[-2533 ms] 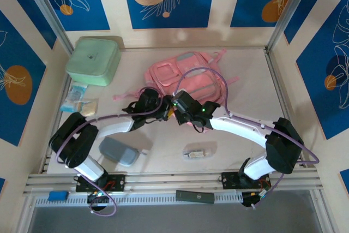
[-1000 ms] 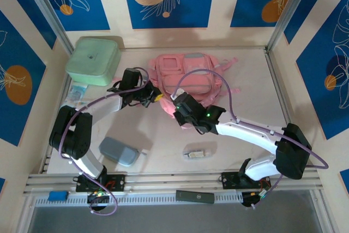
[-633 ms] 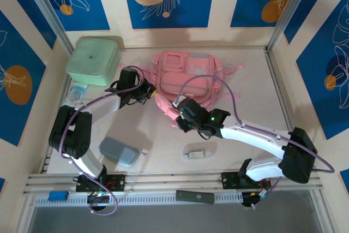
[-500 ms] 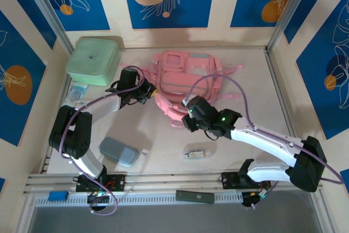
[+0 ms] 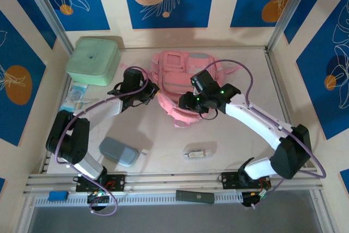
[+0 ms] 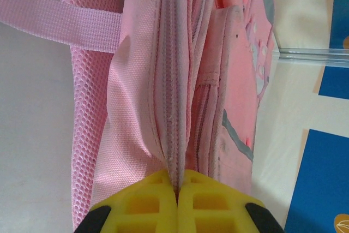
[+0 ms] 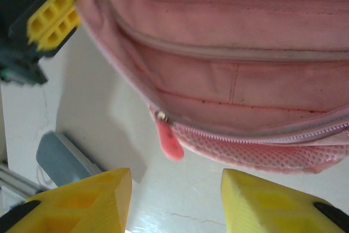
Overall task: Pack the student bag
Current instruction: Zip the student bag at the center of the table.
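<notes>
- Student bag (image 5: 182, 75) lay flat just right of the mint-green box (image 5: 94, 60), front pockets up.
- Left gripper (image 6: 177, 192) sat between the box and the bag, fingers clamped together on the zip seam along the bag's box-side edge.
- Right gripper (image 7: 175, 178) was further from the box, at the bag's near edge, with fingers parted and nothing between them.
- Pink zip pull (image 7: 170, 144) hung just ahead of that gap, not touching either finger.
- My read: the step in hand was opening the zip. Couldn't tell if anything was inside yet.
- To do it well: centre the pull in the gap and pinch the tab, not the mesh under it.
- Then drag along the zip line, with the left clamp holding the seam taut so the fabric doesn't bunch.
- Risk: small tab on soft cloth, so an easy slip or a grab of fabric.
</notes>
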Robot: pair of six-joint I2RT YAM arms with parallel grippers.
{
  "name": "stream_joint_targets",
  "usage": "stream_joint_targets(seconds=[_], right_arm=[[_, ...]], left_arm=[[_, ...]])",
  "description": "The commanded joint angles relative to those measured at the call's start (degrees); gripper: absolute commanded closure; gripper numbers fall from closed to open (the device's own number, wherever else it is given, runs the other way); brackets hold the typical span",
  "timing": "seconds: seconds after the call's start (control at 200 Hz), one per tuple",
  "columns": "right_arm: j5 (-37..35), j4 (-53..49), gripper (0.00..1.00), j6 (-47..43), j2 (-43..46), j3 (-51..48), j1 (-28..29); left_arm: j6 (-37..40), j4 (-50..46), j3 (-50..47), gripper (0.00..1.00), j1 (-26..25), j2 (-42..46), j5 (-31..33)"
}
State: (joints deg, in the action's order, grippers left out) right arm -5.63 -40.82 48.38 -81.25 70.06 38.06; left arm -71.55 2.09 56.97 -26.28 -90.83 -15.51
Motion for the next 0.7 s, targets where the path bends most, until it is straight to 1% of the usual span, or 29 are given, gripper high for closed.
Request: stream_joint_targets(seconds=[0.0,0.04,0.105,0.21,0.275,0.315,0.385,0.42,0.49,0.575,0.625,0.695], right_arm=[[-3.28,-5.12,0.51,7.04,-2.67,2.61,0.02],[-3.98,-5.39,0.52,6.79,-4.75,3.99,0.25],[-4.19,-7.86,0.58,5.17,-8.57,8.02,0.98],[-12.01,-14.32,0.65,2.95,-11.68,12.74,5.90],[-15.89,-16.72,0.67,1.84,-11.72,12.42,9.04],[-16.71,-18.58,0.69,1.76,-11.85,11.69,9.92],[-17.69,-21.80,0.75,2.02,-11.63,9.95,10.59],[-18.09,-22.04,0.77,1.68,-10.89,8.59,11.20],[-17.16,-20.83,0.77,0.02,-9.10,6.01,12.24],[-12.48,-17.39,0.77,-3.69,-7.34,4.48,12.40],[-8.98,-15.61,0.73,-4.35,-5.76,3.90,10.90],[-5.05,-13.59,0.67,-2.88,-3.47,3.60,7.46]], left_arm=[[0.31,3.80,-0.14,1.00,-0.92,3.77,2.99],[0.19,3.80,-0.27,1.00,-1.13,3.90,3.33],[-0.03,3.89,-0.38,1.00,-1.40,4.01,3.70],[-0.15,3.63,-0.20,1.00,-1.58,3.83,4.17],[-0.21,3.80,-0.24,1.00,-1.58,3.73,4.35],[-0.22,3.89,-0.23,1.00,-1.58,3.72,4.35],[-0.06,3.77,-0.20,1.00,-1.49,3.72,4.47],[-0.01,3.76,-0.28,1.00,-1.49,3.80,4.60],[-0.17,3.87,-0.37,1.00,-1.49,3.83,4.70],[-0.29,4.09,-0.37,1.00,-1.49,3.78,4.61],[-0.31,4.02,-0.28,1.00,-1.49,3.86,4.69],[-0.35,4.19,-0.37,1.00,-1.58,4.03,4.78]])
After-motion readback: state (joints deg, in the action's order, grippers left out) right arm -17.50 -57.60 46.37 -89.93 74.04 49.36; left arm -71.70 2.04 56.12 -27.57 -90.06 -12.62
